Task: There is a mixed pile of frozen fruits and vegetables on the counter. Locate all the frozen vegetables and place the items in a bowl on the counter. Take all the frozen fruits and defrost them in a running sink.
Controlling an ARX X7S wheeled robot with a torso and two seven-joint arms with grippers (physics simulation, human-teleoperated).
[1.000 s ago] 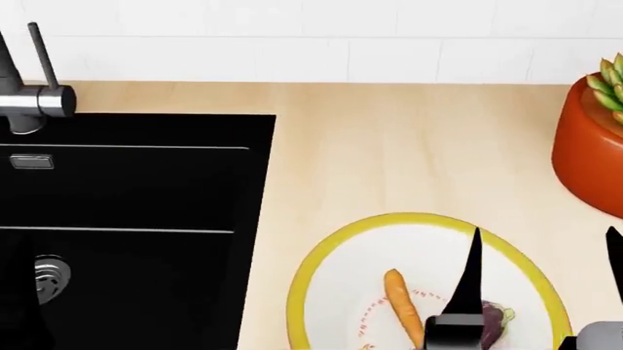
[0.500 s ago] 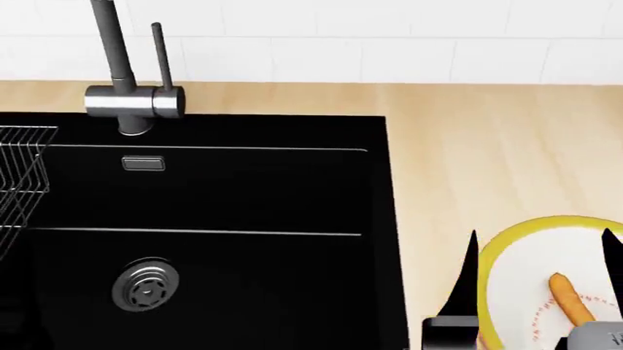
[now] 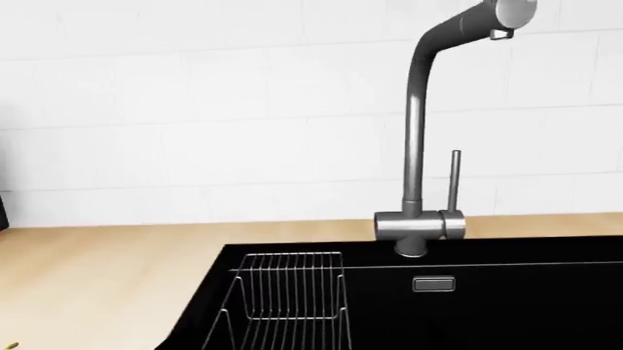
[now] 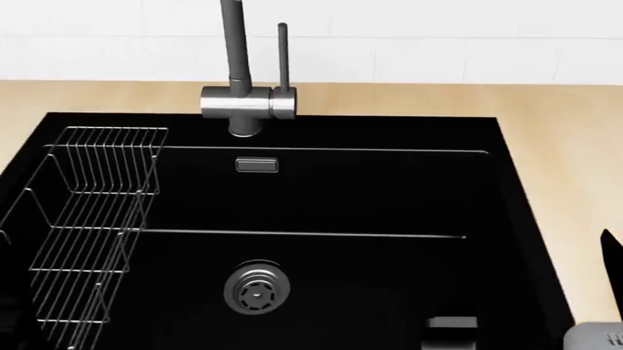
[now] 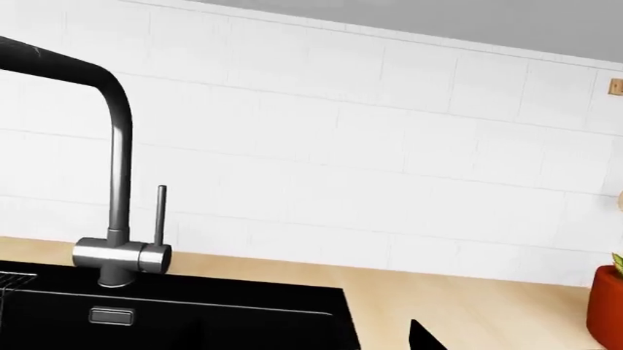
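The black sink (image 4: 322, 197) fills the head view, with its steel drain (image 4: 256, 286), wire rack (image 4: 93, 219) and grey faucet (image 4: 244, 102). No water shows at the spout. My right gripper (image 4: 540, 244) hangs over the sink's right edge. Its jaws stand wide apart with nothing between them. One black finger (image 4: 612, 257) shows against the counter (image 4: 574, 160); the other is lost against the black basin. A fingertip (image 5: 421, 337) also shows in the right wrist view. The bowl, the vegetables and the fruits are out of view. My left gripper's edge shows at the head view's lower left corner.
White wall tiles (image 4: 438, 44) run behind the counter. The orange-red plant pot (image 5: 608, 310) stands far right in the right wrist view. The left wrist view shows the faucet (image 3: 419, 219), the rack (image 3: 287, 299) and bare counter (image 3: 107, 277) beside the sink.
The head view has swung left. The bowl with the carrot and eggplant slid out at the right, and the sink now fills the frame. The right gripper's jaws stay equally wide.
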